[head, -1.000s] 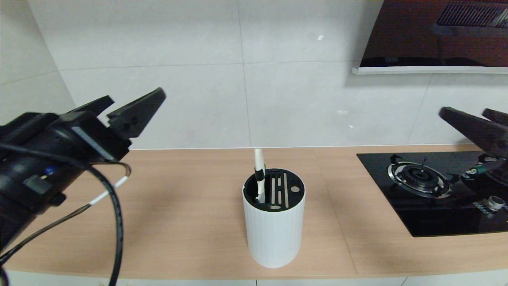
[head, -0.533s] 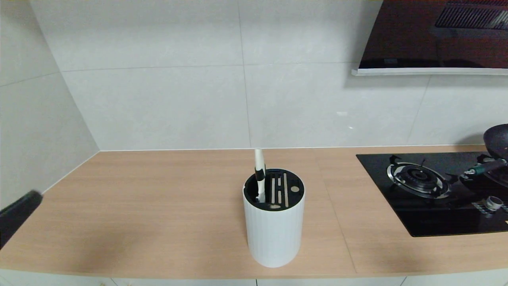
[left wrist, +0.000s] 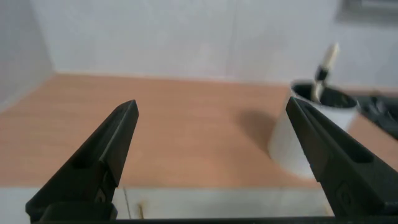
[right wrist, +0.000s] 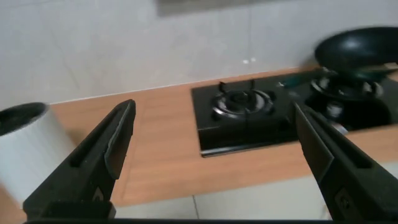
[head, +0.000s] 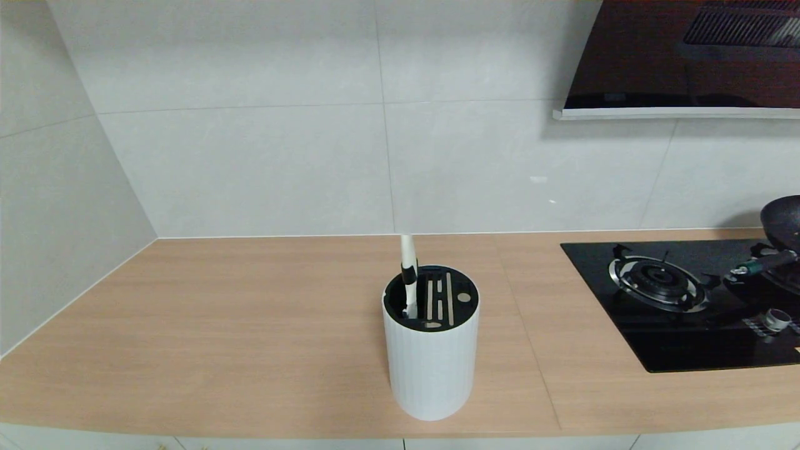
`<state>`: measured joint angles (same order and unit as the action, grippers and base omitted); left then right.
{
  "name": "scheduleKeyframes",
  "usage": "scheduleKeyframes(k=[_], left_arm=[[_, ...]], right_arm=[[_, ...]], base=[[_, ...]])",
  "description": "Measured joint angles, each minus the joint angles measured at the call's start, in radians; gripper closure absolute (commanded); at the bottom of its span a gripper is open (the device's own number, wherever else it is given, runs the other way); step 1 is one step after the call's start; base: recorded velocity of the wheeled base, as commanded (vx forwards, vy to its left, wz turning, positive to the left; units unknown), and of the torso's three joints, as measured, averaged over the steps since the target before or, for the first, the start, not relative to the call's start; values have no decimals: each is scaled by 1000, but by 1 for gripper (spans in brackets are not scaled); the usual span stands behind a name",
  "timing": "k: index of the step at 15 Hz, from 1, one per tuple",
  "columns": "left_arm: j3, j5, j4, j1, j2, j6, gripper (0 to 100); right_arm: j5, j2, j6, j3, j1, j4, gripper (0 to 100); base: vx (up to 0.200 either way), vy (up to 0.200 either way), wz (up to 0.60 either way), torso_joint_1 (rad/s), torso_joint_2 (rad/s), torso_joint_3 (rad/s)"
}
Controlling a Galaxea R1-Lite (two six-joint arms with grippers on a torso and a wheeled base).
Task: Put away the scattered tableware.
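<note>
Head view: white holder [head: 431, 356] stands mid-counter [head: 250, 325], close to the near edge. One utensil [head: 408, 262], pale handle with a dark band, sits in a left-hand slot, long axis near upright. It is the tableware I can make out, and it looks already stowed. Stove [head: 675, 312] to the right, pan [head: 781, 222] at the far right.

Left wrist view: left gripper [left wrist: 211, 104] spread wide, nothing between the fingers, low by the counter's near edge. Holder [left wrist: 280, 143] lies ahead and to its right, utensil [left wrist: 328, 59] poking up.

Right wrist view: right gripper [right wrist: 212, 107] likewise wide apart and empty, facing the stove [right wrist: 249, 118] and pan [right wrist: 354, 50]. Holder [right wrist: 28, 149] sits off to its left.

Judgement: holder lies between the two arms; the left looks the nearer. Any reach to the utensil would need to come from above, along its upright axis.
</note>
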<state>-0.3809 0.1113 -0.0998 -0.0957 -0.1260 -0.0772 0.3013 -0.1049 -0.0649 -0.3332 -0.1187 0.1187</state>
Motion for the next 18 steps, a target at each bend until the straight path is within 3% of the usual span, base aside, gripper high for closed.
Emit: scheduleKeyframes(k=[2,4,7,9,11,15,18], left_arm=[[27,-13,3,90,35,46,0],[83,-9,5,121,55,67,0],[199,-39,6,111,94,95,0],[287,-63,43,103,114,119,0],[351,-126,98,99,123,136,0],[379,-133,98,98,127,138,0],[380,-133,99,98,128,134,0]], right_arm=[[-39,35,4,37,73,3,0],[-81,75,8,114,108,-34,0],[-121,96,31,274,123,-176,0],[-181,101,40,319,126,-163,0],[-219,103,44,327,125,-161,0],[-318,103,68,331,124,-119,0],[-326,103,69,331,125,-119,0]], base=[[0,0,0,0,0,0],[0,0,0,0,0,0],[0,0,0,0,0,0],[0,0,0,0,0,0],[0,0,0,0,0,0],[0,0,0,0,0,0],[0,0,0,0,0,0]])
